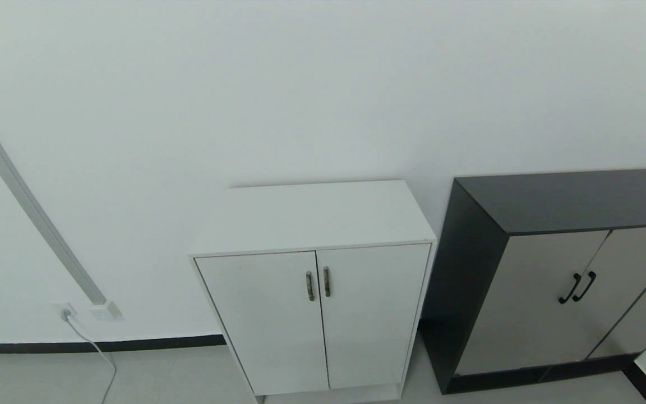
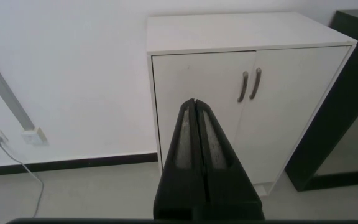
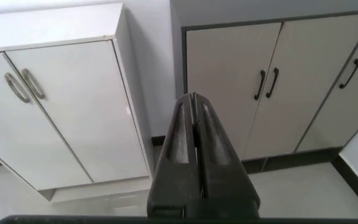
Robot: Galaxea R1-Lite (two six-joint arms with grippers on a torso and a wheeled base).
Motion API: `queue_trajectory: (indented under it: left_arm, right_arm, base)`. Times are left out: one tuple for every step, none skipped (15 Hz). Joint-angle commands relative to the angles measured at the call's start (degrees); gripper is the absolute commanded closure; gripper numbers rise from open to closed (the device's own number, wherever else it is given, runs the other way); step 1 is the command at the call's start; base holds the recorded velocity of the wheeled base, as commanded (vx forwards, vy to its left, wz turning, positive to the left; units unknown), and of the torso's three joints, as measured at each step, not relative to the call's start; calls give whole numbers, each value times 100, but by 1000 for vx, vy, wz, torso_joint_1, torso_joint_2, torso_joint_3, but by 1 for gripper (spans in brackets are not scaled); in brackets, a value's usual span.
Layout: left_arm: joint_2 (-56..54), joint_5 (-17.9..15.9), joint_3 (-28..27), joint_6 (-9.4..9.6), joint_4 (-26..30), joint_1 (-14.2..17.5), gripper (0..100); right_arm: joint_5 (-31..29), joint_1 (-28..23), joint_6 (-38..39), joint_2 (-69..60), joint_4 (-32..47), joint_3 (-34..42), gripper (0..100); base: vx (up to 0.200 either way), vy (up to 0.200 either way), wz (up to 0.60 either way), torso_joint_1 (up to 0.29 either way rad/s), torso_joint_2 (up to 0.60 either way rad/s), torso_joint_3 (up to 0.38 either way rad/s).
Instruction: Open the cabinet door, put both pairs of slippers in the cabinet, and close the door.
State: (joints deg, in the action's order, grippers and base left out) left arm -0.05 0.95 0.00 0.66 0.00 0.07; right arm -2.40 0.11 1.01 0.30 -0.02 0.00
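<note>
**Both pairs of fingers pressed together, cabinet doors shut**

Your left fingers are pressed flat against each other with no gap at the tips and nothing between them. They point at the left-hand door of the white cabinet and stand apart from it. Your right fingers are pressed together the same way, holding nothing. They face the left-hand door of the dark cabinet, near its left edge.

The white cabinet stands on the floor against the white wall. Both of its doors are shut and flush. Its two upright metal handles sit side by side on either side of the centre seam.

Just beside it, on your right, is the dark cabinet, which has a black frame and grey doors. Its doors are shut too, and each carries a black handle.

On your left, a pale conduit strip runs slanting down the wall to a small box near a wall socket. A grey cable is plugged into the socket and trails down to the floor. A black skirting line runs along the foot of the wall.
</note>
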Motion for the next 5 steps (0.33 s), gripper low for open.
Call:
queue_trajectory:
  left_arm:
    - [5,2,0,4,0,-7,100]
    - [5,2,0,4,0,1,100]
    - [5,2,0,4,0,1,100]
    - [5,2,0,4,0,1,100]
    - [5,2,0,4,0,1,100]
  right_arm:
    - [20,-2,4,-30,2,0,100]
    - [20,-2,4,-30,2,0,100]
    - [29,-2,-5,-30,2,0,100]
    - [20,-2,-13,-30,2,0,100]
    - [29,-2,-22,-30,2,0,100]
  base:
    - [0,0,0,0,0,0]
    - [0,0,0,0,0,0]
    - [0,0,0,0,0,0]
    - [0,0,0,0,0,0]
    - [0,0,0,0,0,0]
